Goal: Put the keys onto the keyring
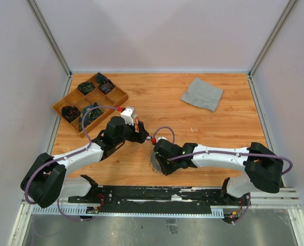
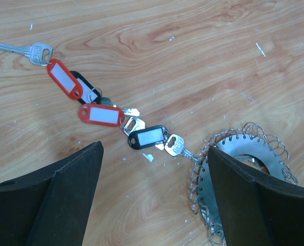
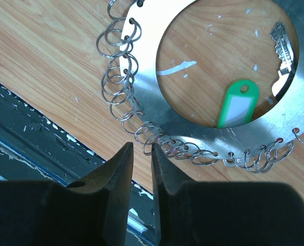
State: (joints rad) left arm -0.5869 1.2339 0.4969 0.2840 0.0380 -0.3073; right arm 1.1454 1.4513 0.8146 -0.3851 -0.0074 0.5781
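Keys lie in a row on the table, the nearest reaching the keyring. A green-tagged key lies inside it, attachment unclear. Most look unthreaded. Left gripper gapes empty. Right gripper is nearly closed at the rim loops; I cannot tell whether it grips one.

You have five key tags in sight: two red tags, two black tags, one of them half hidden under a red one, and one green tag. The silver keys overlap along their row, so you cannot get a firm count of them. You have one keyring, its small wire loops too crowded to count, one grey cloth and one wooden tray.
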